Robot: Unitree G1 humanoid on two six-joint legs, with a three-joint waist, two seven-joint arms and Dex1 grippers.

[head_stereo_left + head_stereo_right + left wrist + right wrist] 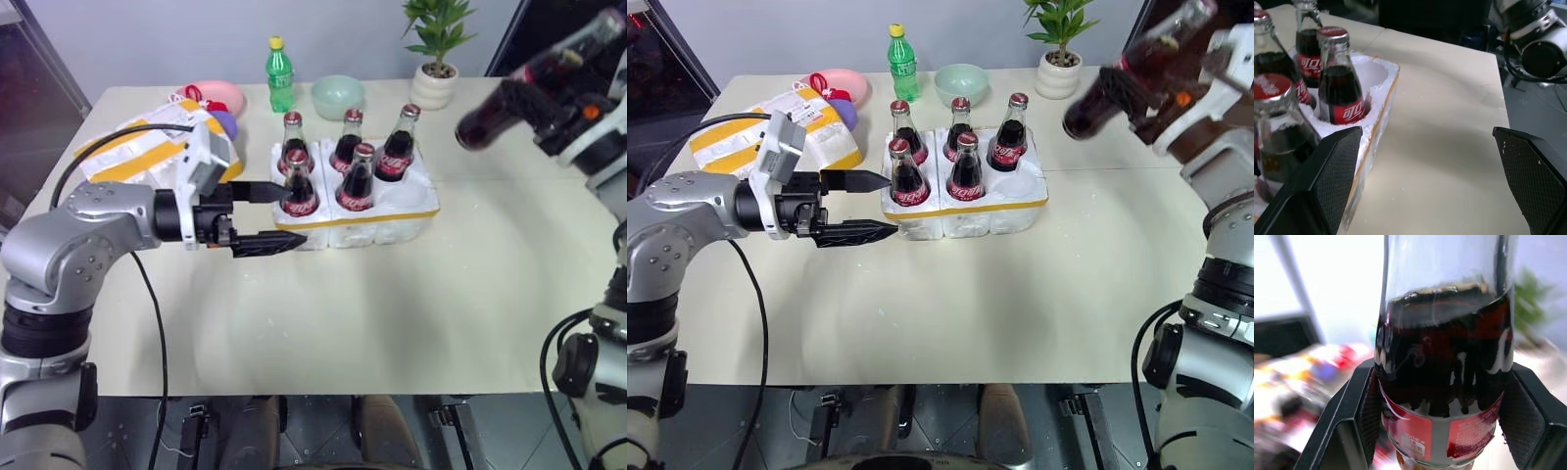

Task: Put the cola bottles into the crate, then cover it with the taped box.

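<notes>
1. Leftmost, taped box [147, 147] lies flat on the table [392, 304] at its far left, yellow bands and label facing up, behind the left arm.
2. Left gripper [269, 217] hovers level just left of the crate, fingers spread wide, nothing between them.
3. Crate [387, 223] sits mid-table; five cola bottles [356, 179] stand upright in its wells, near-right well empty.
4. Behind the crate: pink bowl [217, 95], green soda bottle [280, 75], pale green bowl [338, 94], potted plant [438, 49].
5. Right gripper [1437, 406] is raised above the table's right side, clamped on the sixth cola bottle [534, 88], which is tilted, base toward the crate.
</notes>
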